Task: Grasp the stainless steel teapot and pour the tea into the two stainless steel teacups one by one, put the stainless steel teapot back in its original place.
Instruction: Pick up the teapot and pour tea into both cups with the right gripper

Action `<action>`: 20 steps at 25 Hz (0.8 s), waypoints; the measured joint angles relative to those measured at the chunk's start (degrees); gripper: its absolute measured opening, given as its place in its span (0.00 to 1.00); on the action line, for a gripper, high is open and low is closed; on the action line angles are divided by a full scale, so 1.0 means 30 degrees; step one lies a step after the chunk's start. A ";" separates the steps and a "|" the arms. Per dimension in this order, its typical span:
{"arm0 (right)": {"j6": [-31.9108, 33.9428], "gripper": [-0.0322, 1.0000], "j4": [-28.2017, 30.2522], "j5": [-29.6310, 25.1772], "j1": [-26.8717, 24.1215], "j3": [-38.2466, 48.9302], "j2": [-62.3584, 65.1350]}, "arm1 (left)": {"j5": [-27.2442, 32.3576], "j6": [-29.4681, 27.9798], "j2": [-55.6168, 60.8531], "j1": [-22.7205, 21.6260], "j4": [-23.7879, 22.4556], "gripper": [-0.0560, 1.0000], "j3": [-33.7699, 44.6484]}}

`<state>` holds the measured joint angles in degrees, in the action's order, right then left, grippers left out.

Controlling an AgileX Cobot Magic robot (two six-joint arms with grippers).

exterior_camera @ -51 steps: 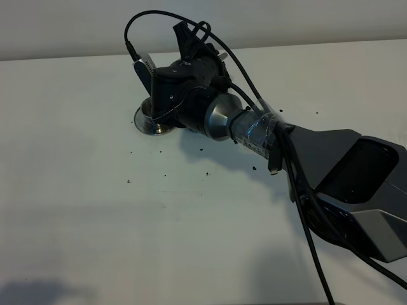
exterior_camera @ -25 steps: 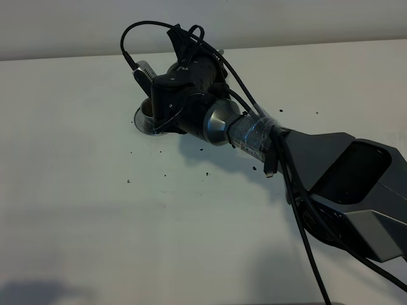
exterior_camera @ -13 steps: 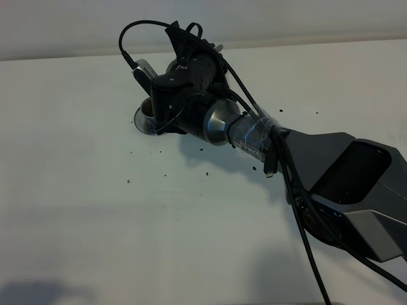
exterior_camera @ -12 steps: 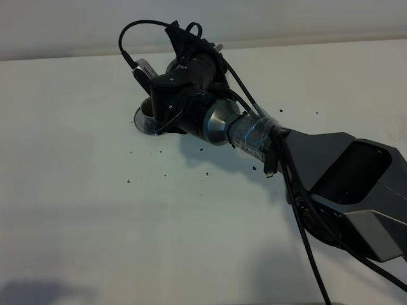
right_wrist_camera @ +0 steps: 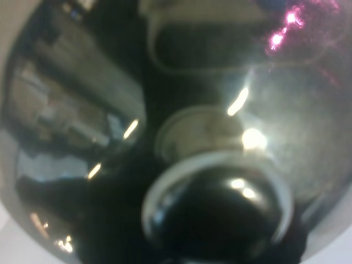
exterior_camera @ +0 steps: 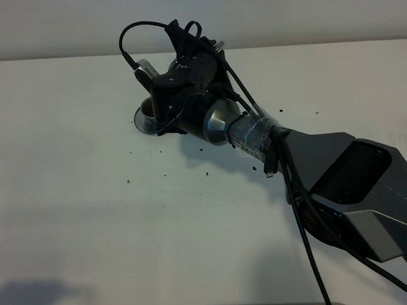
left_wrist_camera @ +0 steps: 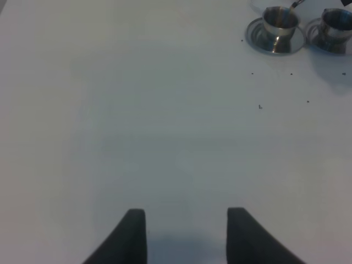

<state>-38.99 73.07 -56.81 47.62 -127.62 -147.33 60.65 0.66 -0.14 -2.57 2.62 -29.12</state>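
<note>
Right wrist view: teapot (right_wrist_camera: 82, 110) gleams mirror-bright, knobbed.

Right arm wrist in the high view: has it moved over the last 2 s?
Yes, slightly. The right arm's wrist has rolled and crept left toward the teacup's saucer, which stays put; it now covers more of that saucer.

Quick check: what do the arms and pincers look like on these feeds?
Right arm: dark grey angular shell, polished silver collar, clear tape wrap, loose black cables looping along it. Left pincer: two plain black tapered fingers.
</note>
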 joint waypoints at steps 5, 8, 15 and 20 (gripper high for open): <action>-0.0029 0.21 0.0016 0.0000 0.0000 0.0000 0.0000 | 0.0000 0.0000 0.0000 0.0000 0.0000 0.41 0.0000; -0.0169 0.21 0.0043 0.0000 0.0000 0.0000 0.0000 | 0.0000 0.0000 0.0000 0.0000 0.0000 0.41 0.0000; -0.0169 0.21 0.0172 0.0305 0.0000 0.0000 0.0000 | 0.0000 -0.0028 0.0000 0.0000 0.0000 0.41 0.0000; -0.0209 0.21 0.0327 0.0419 0.0000 0.0000 0.0000 | 0.0000 -0.0028 0.0000 0.0000 0.0000 0.41 0.0000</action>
<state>-39.61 74.05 -55.55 47.62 -127.62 -147.33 60.65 0.58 -0.14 -2.57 2.62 -29.12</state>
